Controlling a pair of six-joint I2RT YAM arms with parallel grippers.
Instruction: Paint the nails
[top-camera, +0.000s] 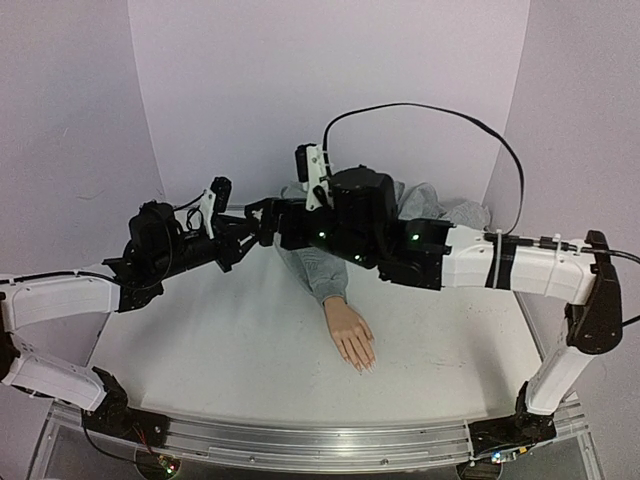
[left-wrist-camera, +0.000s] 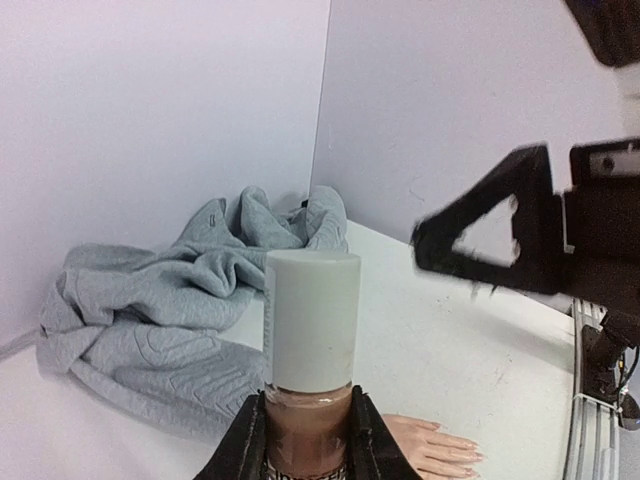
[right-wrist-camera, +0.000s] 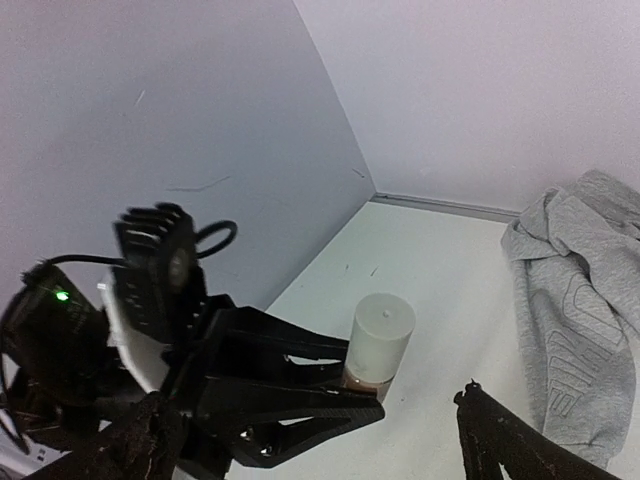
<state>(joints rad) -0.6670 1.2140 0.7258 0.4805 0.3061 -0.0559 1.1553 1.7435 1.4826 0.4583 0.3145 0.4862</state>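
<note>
My left gripper is shut on the glass body of a small nail polish bottle that has a whitish cap and brownish polish, and holds it upright above the table. The right gripper is open, its fingers spread wide just short of the bottle's cap. In the top view both grippers meet at the back left. The mannequin hand lies palm down mid-table, and its pale nails point toward the near edge. The nails also show below the bottle.
A grey sweatshirt is bunched at the back of the white table, and its sleeve runs to the hand. Pale walls close in at the back and both sides. A metal rail lines the near edge.
</note>
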